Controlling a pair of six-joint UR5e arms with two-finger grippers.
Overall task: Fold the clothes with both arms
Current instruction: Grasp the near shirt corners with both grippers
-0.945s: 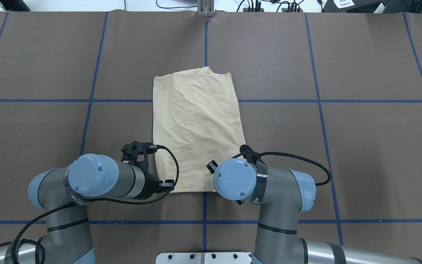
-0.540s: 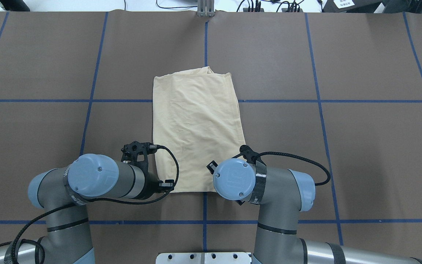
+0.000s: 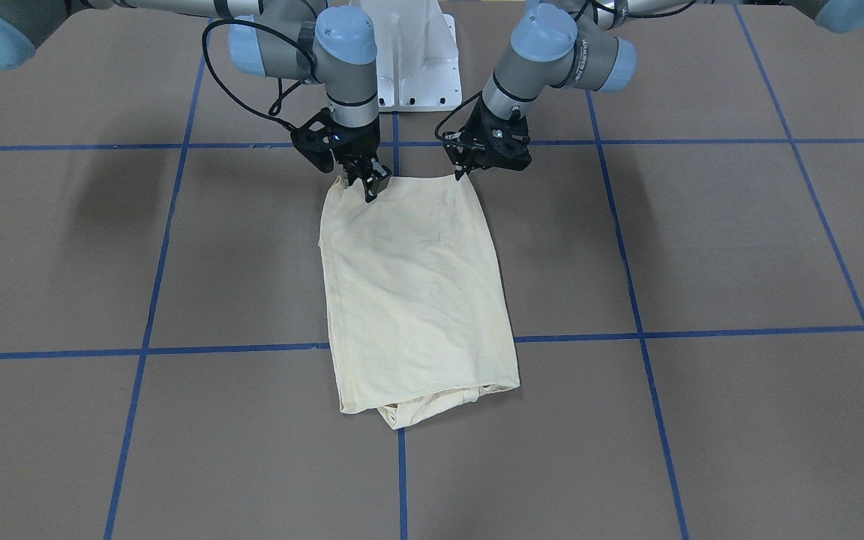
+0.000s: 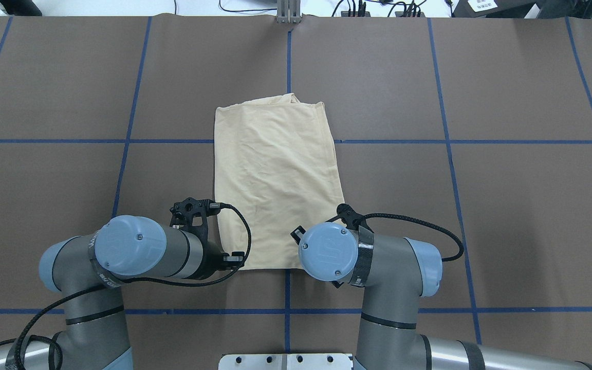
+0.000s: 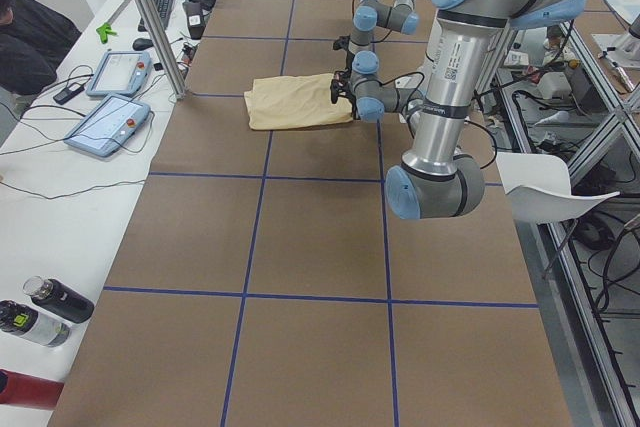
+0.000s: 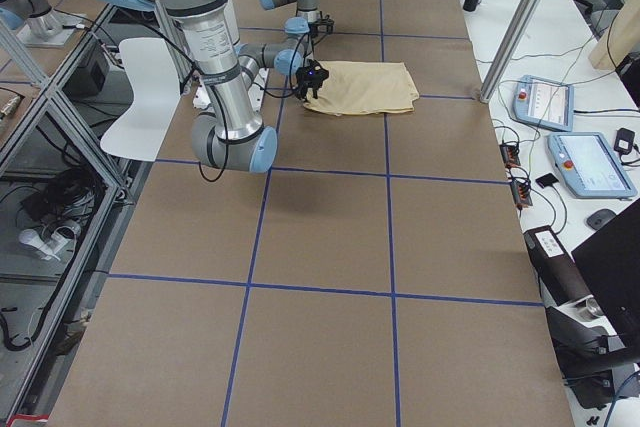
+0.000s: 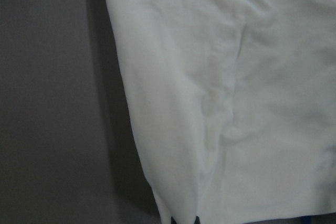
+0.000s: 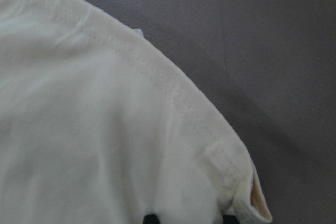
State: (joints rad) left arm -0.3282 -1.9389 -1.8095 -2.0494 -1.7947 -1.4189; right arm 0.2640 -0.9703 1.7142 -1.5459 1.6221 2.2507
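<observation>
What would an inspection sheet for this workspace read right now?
Surface: brown table cover with a blue tape grid, flat.
Job's things: T-shirt folded to a long rectangle, lying flat; inner layers poke out at the far end.
Clutter: nothing seen.
Grippers: left gripper and right gripper at the shirt's near corners; left nearly shut, right about half open.
Cables: black cable loops at each wrist.
Surroundings: teach pendants, bottles, white robot stand.

Brown table (image 4: 506, 205) gridded with blue tape lines (image 4: 70, 140); white bench (image 5: 40, 207) holds control tablets (image 5: 105, 124), bottles (image 5: 58, 299); white robot stand nearby.
</observation>
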